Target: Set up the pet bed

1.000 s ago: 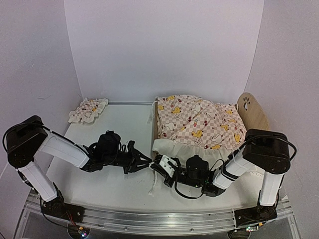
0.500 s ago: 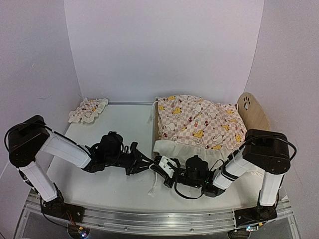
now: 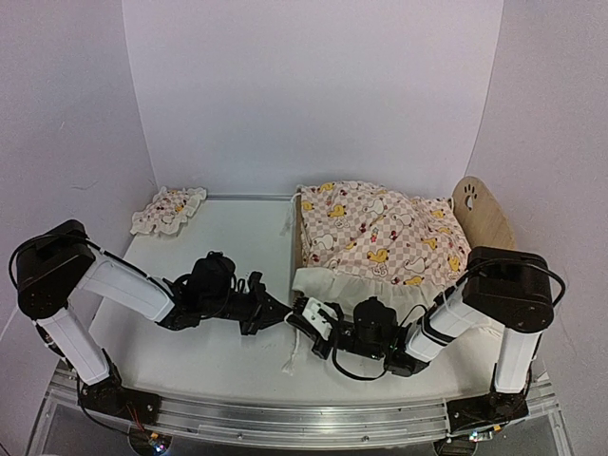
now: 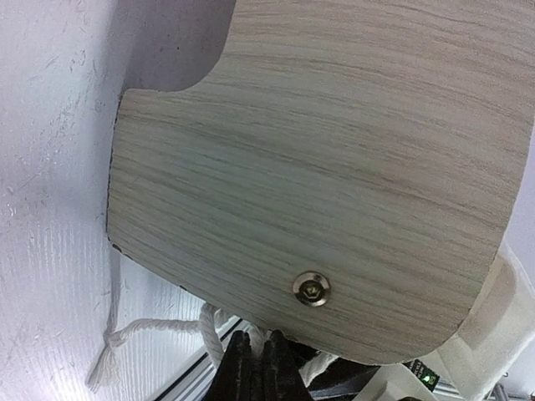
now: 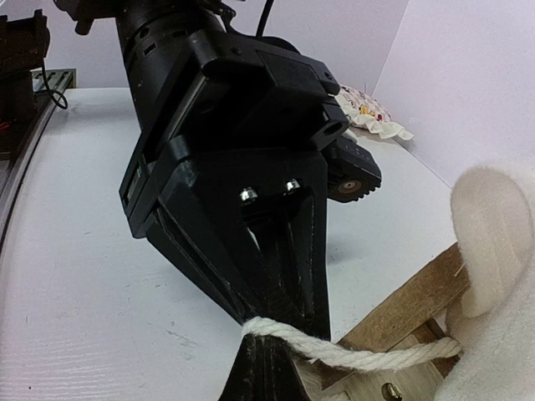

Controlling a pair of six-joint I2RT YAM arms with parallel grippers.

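Note:
The pet bed (image 3: 480, 214) stands at the back right, its paw-print headboard on the right and a pink duck-print cover (image 3: 380, 233) draped over it. Both grippers meet at the bed's near left corner. The plywood footboard (image 4: 334, 150) fills the left wrist view. My left gripper (image 4: 257, 349) is shut on a white cord (image 4: 159, 328) just below that board. The right wrist view shows the cord (image 5: 368, 355) running from the wooden frame (image 5: 410, 305) across the tips of my right gripper (image 5: 269, 351). That gripper is shut, and whether it pinches the cord does not show.
A small ruffled pillow (image 3: 169, 209) lies at the back left corner. The loose end of the cord (image 3: 293, 353) trails on the table toward the metal rail (image 3: 285, 418) at the near edge. White walls close in the left, back and right sides.
My left gripper has edged right to the bed's corner and closed its jaws on the cord. The right arm has stayed put.

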